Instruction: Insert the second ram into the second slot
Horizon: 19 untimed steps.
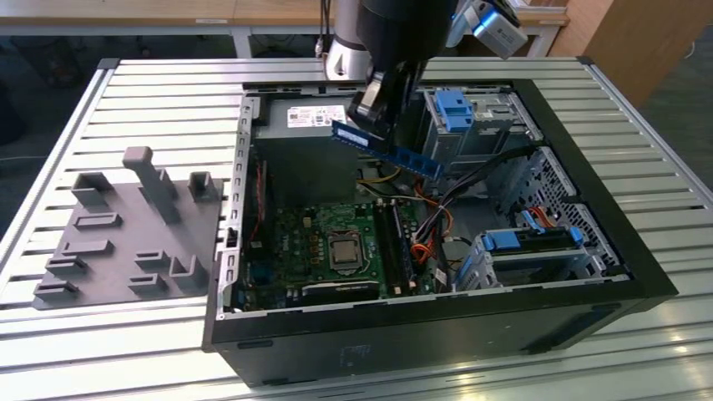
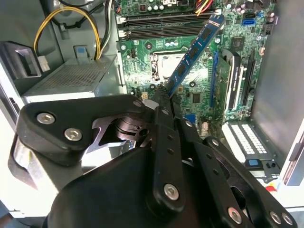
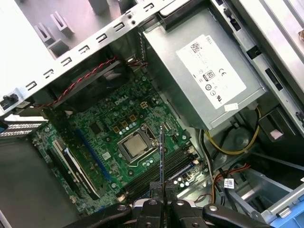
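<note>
**End effector [image 1: 373,125]: firm clench on the second ram [image 1: 392,150], high over the open computer case [image 1: 446,313]**

Grip near the middle of the blue stick, between closed fingers [image 2: 160,107]. Rest of the board free, sloping down toward the exterior view's right, clear of everything beneath. Underneath, open air down to the motherboard [image 1: 317,242] and its memory slots [image 1: 398,246], just beside the CPU socket [image 1: 340,249]. Tightest margin at the stick's low end, near the drive cage with the light-blue tab [image 1: 452,109] and above a tangle of cables [image 1: 446,196]. Near the high end, the power supply [image 1: 306,117] along the case's far wall.

In the second wrist view, the stick [image 2: 194,50] angled out from the fingertips across the green board. Far corner seen against the end of two long dark slots [image 2: 156,26], with the socket [image 2: 166,64] alongside.

In the first wrist view, edge-on as a thin dark line [image 3: 161,152] over the slots [image 3: 161,173], with the socket [image 3: 136,146] to one side and the power supply [image 3: 209,71] to the other.

Around the case, slatted metal worktop [image 1: 145,92]. On it, at the exterior view's left, a grey fixture block [image 1: 123,225] near the case's side wall, well apart from the arm.
</note>
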### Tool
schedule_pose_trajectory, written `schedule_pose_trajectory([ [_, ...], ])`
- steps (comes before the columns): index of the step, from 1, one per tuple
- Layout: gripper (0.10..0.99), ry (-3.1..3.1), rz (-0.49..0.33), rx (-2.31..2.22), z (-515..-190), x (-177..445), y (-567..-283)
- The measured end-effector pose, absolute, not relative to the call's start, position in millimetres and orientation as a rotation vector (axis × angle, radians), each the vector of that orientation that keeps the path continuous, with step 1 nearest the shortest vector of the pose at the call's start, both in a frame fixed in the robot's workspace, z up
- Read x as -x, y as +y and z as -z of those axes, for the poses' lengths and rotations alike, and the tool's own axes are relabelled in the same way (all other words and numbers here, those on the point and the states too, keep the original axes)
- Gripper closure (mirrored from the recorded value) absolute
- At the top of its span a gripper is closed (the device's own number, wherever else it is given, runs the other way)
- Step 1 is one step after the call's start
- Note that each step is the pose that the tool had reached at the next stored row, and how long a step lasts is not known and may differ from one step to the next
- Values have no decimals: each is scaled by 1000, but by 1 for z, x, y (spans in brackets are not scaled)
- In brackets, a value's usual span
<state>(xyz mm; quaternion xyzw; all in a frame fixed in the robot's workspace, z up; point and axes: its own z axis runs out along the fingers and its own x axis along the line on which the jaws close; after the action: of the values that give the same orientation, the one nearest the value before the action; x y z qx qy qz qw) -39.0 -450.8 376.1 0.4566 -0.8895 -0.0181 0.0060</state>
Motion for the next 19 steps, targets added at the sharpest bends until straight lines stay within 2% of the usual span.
schedule_pose_trajectory([
  [19,949,-2866,58,-1261,-376,39,-451],
])
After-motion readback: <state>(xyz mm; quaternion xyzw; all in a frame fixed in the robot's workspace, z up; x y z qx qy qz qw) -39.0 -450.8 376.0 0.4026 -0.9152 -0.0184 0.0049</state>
